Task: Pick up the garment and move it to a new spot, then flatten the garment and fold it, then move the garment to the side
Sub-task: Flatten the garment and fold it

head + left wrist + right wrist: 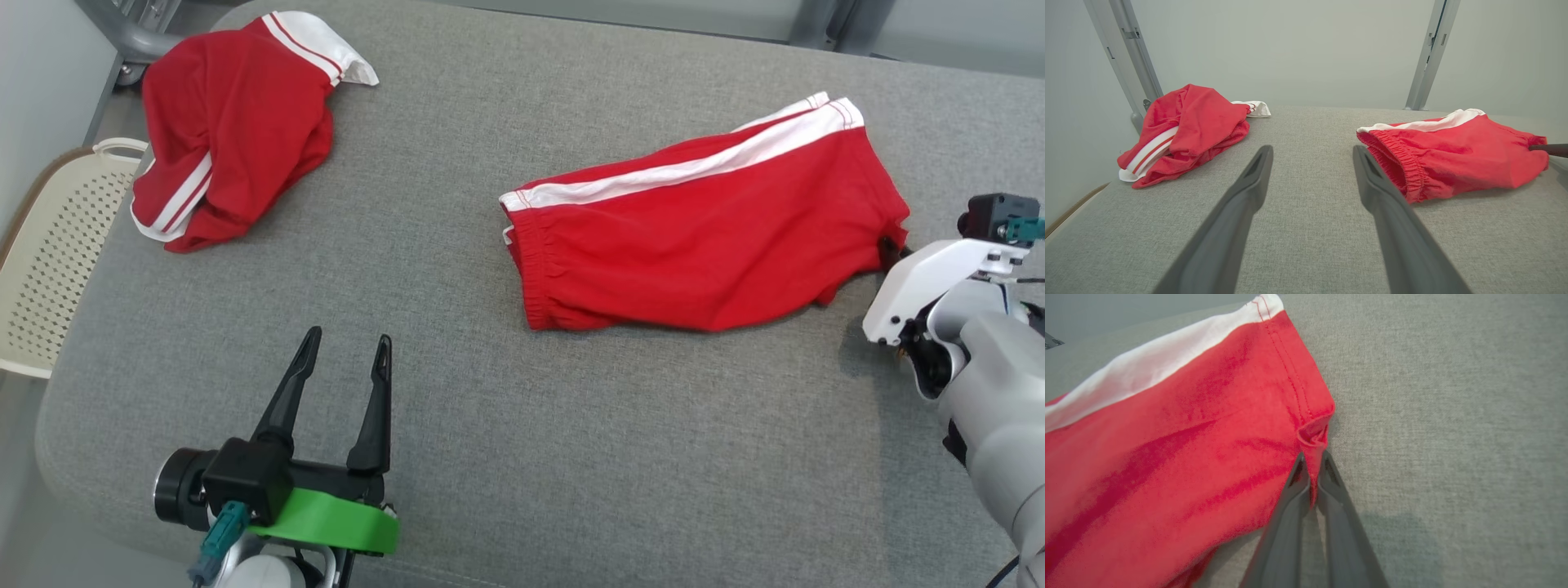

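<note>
The red shorts (702, 237) lie right of centre on the grey table (457, 392). The right gripper (1312, 473) is clenched on a pinch of cloth at the corner of their leg hem, so the flattening looks to be the step in hand. The next move calls for a short tug of the hem along the table, then a release. The shorts lie nearly flat, with the white stripe along the far edge and the waistband toward the middle. The left gripper (347, 351) hovers released, well apart. A second red garment (229, 131) sits crumpled at the far left, near a basket (57, 253).
</note>
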### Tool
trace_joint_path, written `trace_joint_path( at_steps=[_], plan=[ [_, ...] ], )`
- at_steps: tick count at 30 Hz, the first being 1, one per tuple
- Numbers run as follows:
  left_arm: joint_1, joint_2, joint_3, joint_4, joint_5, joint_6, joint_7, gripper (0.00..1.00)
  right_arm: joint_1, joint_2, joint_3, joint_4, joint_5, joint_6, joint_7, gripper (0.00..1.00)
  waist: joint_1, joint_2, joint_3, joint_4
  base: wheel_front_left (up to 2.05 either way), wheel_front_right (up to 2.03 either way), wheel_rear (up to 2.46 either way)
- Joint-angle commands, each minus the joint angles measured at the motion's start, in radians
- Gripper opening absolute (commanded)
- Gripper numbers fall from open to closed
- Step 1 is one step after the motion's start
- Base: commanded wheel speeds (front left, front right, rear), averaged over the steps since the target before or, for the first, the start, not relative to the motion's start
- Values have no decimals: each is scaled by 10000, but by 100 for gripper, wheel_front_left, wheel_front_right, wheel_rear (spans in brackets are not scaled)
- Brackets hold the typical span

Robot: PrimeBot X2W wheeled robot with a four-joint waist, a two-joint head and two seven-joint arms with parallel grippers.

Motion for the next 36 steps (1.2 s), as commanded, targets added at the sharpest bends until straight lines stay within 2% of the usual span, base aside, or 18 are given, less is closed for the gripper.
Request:
trace_joint_path(
  at_steps=[1,11,21,22,23,24,31,36],
  plan=[
    [2,8,36,43,90,-42,-13,100,371,95,-5,39,82,-19,-28,0,0,0,-245,-67,0,0,0],
    [519,99,203,397,190,31,-11,100,1717,126,162,-760,160,-21,-481,0,0,0,-1049,-647,0,0,0],
    [820,209,276,950,9,195,159,100,2614,299,232,-925,-110,-21,-681,0,0,0,-1638,-1011,0,0,0],
    [835,210,270,992,-17,202,218,100,2680,309,223,-893,-143,-21,-696,3,0,0,-1669,-1017,0,0,0],
    [842,204,273,1023,-52,213,240,100,2715,311,222,-869,-192,-21,-746,28,0,0,-1691,-1023,0,0,0],
    [839,208,276,1050,-79,232,271,100,2747,318,223,-856,-244,-21,-789,100,0,0,-1715,-1030,0,0,0],
    [898,117,612,1152,-497,405,180,100,2908,423,-45,-768,-577,-19,-1304,100,0,0,-2048,-1079,0,0,0],
    [1019,174,751,1394,-599,577,177,100,3390,262,-460,-1755,-1164,-18,-1455,100,0,0,-2512,-1131,0,0,0]
  ],
)
